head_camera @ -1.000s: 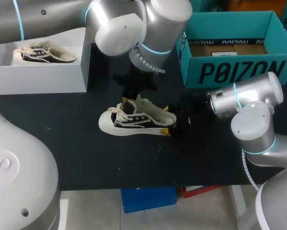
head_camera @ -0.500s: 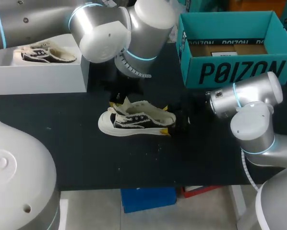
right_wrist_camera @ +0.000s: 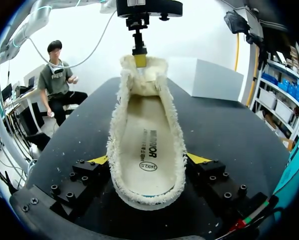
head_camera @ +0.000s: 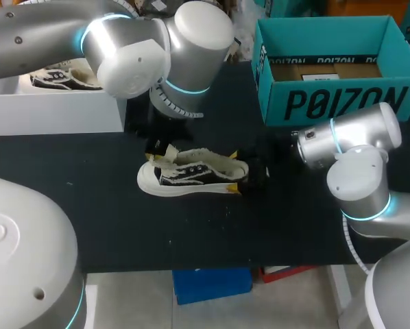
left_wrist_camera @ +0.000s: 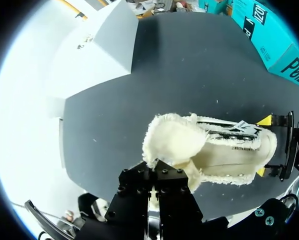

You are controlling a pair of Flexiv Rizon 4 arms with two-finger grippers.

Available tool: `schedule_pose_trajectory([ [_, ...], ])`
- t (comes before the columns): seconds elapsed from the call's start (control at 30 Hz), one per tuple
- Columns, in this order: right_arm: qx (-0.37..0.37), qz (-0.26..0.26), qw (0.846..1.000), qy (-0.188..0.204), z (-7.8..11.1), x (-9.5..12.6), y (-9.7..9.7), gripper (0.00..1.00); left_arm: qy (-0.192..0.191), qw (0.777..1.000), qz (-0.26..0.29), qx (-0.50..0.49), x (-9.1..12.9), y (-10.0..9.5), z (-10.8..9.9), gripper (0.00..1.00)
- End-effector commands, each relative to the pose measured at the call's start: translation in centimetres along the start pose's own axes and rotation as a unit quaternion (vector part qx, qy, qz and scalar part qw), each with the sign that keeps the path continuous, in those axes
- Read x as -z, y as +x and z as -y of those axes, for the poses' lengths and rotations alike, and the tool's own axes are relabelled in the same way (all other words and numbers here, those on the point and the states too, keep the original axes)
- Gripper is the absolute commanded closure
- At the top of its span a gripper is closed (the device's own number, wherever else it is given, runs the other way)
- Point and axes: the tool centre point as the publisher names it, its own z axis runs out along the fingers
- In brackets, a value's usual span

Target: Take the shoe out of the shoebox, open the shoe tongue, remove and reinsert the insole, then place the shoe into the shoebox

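The left fingers [left_wrist_camera: 175,183] are closed on the fleecy tongue [left_wrist_camera: 172,142] and hold its free edge drawn out over the toe. The right fingers [right_wrist_camera: 197,159] are clamped on the shoe [head_camera: 191,179] at its heel, one yellow tip on each side wall.

The shoe is stood on its sole on the dark desk [head_camera: 123,226], out of the teal shoebox [head_camera: 342,103], which is set well apart toward the far right corner. The shoe's long axis is laid along the line between the two arms, with the toe toward the left arm and the heel toward the right. With the tongue folded forward, the mouth is left open upward, and the insole [right_wrist_camera: 147,145] is seen lying flat inside, its heel end just ahead of the right fingers.

The next move is judged to turn on this: the insole can only be drawn out upward and heelward, and the right arm is nearer that end, though it is taken up with steadying the shoe.

Compared with the earlier views, the left arm is seen shifted toward its own side. The tongue is pulled lower and further over the toe, and the shoe is dragged slightly the same way.
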Motion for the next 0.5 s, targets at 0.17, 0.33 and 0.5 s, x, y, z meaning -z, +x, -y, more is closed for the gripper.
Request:
schedule_pose_trajectory([
  [0.17,-0.002,0.001,1.0,0.001,0.6,0.1,-0.2,1.0,-0.014,1.0,-0.014,0.003,-1.7,-1.2,-0.7,0.0],
  [0.33,-0.002,0.001,1.0,0.001,0.6,0.1,-0.2,1.0,-0.015,1.0,-0.013,0.015,-1.9,-2.1,-1.0,0.0],
  [0.5,-0.002,0.001,1.0,0.001,0.6,0.1,-0.2,1.0,-0.022,0.999,-0.011,0.022,-2.7,-2.6,-1.3,0.0],
])
